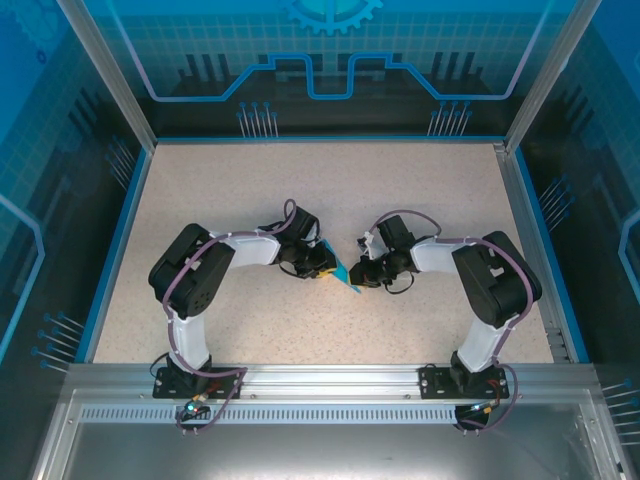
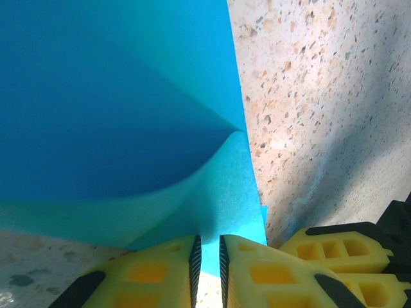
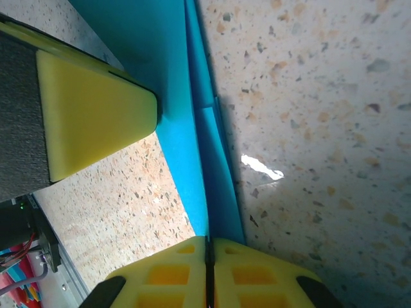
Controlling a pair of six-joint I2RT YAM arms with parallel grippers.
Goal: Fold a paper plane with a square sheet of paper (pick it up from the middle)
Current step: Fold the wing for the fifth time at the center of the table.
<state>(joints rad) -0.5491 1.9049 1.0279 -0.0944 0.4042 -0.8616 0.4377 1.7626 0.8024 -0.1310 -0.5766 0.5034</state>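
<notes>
Fingers (image 2: 154, 273) of my left gripper (image 2: 209, 250) are almost shut, with only a thin gap. The blue sheet of paper (image 2: 115, 96) runs down into that gap, but I am not pinching it. The paper curls up in front of me with a fold in it, and one edge lies on the speckled table (image 2: 321, 96). My right gripper (image 3: 209, 250) has its two yellow fingers pressed tight together on a thin folded edge of the same paper. From above, my two grippers sit close together in the middle of the table, and the paper is a small blue pointy shape between them.
</notes>
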